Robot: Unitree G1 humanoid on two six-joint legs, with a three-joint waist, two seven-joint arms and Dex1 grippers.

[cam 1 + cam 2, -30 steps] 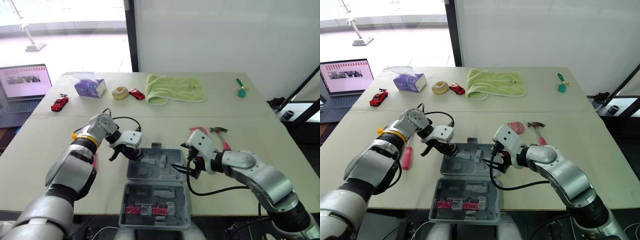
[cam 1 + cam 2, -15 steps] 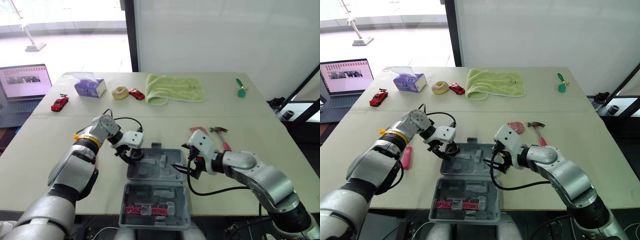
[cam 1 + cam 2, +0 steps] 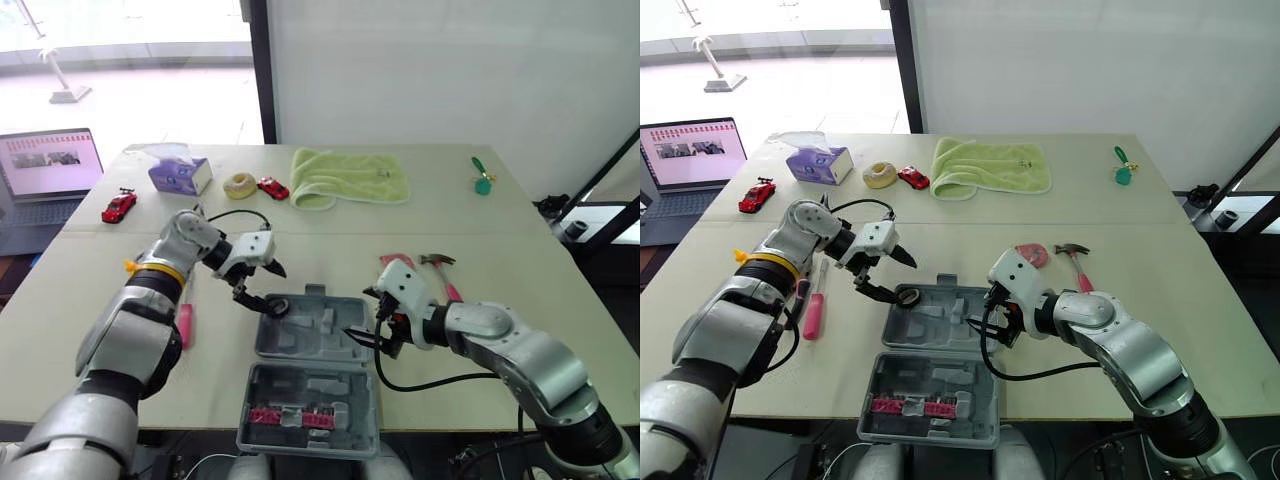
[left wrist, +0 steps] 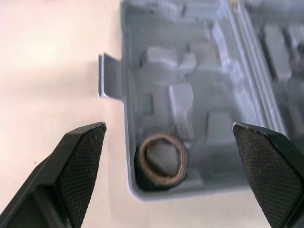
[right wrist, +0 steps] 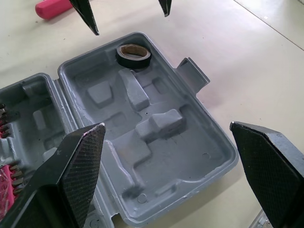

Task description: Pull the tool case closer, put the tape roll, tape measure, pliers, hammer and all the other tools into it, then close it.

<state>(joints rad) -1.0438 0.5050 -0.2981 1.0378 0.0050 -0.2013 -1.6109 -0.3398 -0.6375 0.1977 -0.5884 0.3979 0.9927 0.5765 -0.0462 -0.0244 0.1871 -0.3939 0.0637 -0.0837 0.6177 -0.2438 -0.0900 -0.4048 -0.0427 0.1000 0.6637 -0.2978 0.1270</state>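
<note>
In the lower middle of the frame, tool case (image 3: 322,338): lies open on the table (image 3: 480,230), with its moulded far half towards the middle of the frame and the near half at the bottom edge.
Tape roll (image 4: 161,160): dark, with a brown core; it lies flat in the upper-left corner of the far half, against the case wall.
Left gripper (image 4: 168,126): jaws spread wide and empty, hanging just above and a little to the left of the roll.
Roll and jaws: apart. The roll sits below the gap between the two fingers, and neither finger touches it.
Right gripper (image 5: 167,125): also wide open and holding nothing, low at the right rim of the far half.
Step in hand: the left gripper is still working at the roll in the corner of the case.
Loose tools: a pink-handled screwdriver (image 3: 185,325) lies left of the case, and the hammer (image 3: 1072,250) lies to its upper right, beyond the right arm.
Next move: probably the left gripper comes down and closes at the roll, while the right arm stays still. The jaws must come down across the roll and close squarely on it.
Closing the case: not yet due, as tools remain on the table.
</note>
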